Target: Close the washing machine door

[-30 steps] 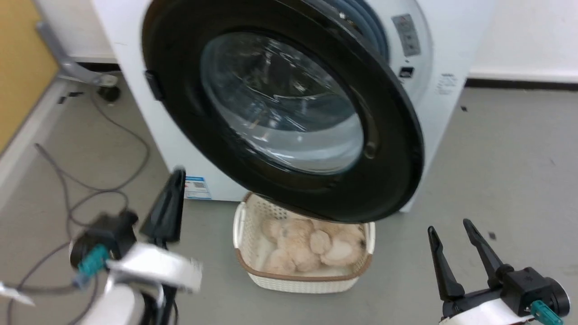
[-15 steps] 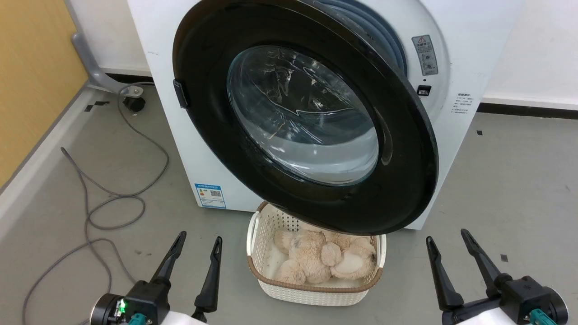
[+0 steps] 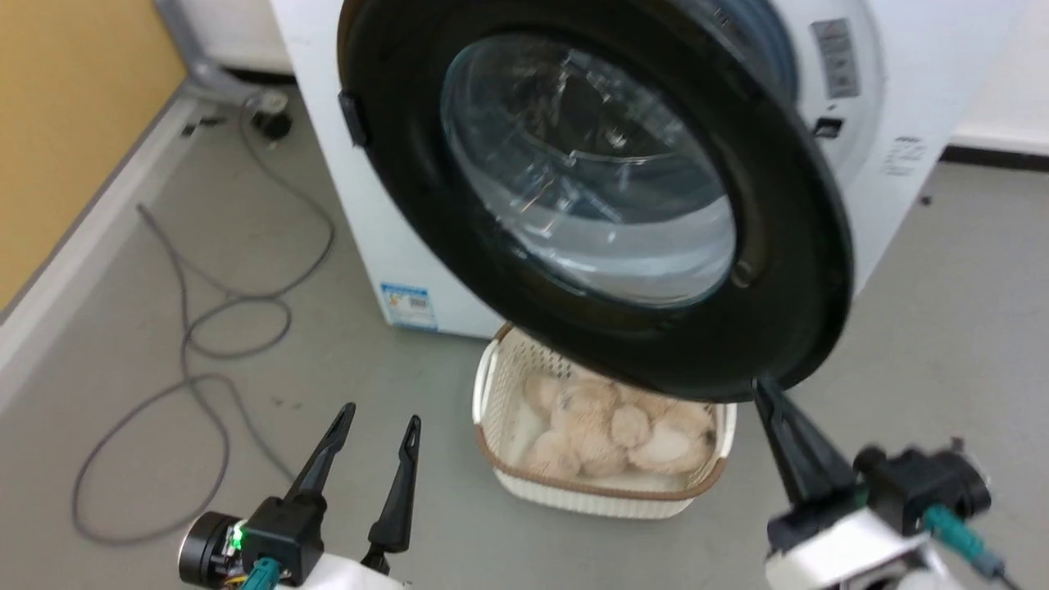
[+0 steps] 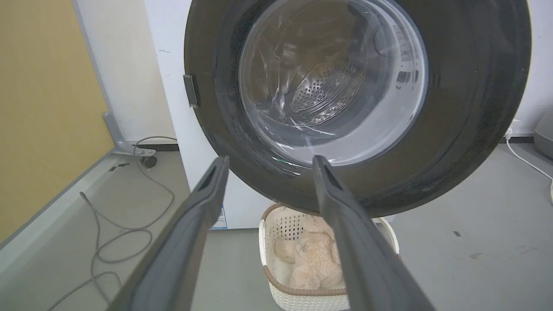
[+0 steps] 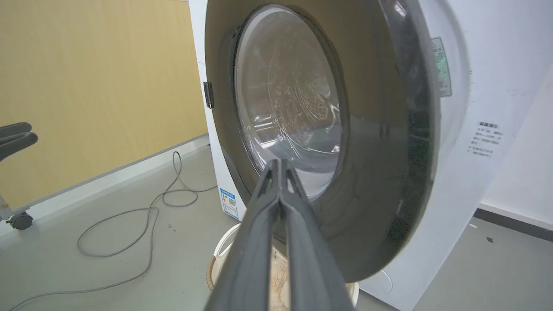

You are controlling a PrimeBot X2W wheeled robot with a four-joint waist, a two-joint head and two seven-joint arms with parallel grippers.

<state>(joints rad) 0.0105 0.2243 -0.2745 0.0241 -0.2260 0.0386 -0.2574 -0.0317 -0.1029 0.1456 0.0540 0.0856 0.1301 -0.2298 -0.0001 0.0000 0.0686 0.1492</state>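
The washing machine door [image 3: 590, 180], a black disc with a bulging glass window, stands partly open in front of the white washing machine [image 3: 942, 74]. My left gripper [image 3: 381, 414] is open at the lower left, low and well short of the door, with nothing between its fingers. In the left wrist view the left gripper [image 4: 271, 159] points at the door [image 4: 475, 108]. My right gripper [image 3: 760, 387] is shut on nothing, its tip just under the door's lower rim. In the right wrist view the right gripper [image 5: 278, 161] lies over the door [image 5: 380, 151]; contact cannot be told.
A cream basket [image 3: 590, 498] holding a beige plush toy [image 3: 615, 426] sits on the floor beneath the door. A grey cable [image 3: 197, 328] loops over the floor at the left, beside a yellow wall panel [image 3: 65, 123]. Grey floor lies right of the machine.
The head camera has shifted. My right gripper has shut its fingers and moved across to the door's lower rim. My left gripper, blurred a second ago, now rests open and low.
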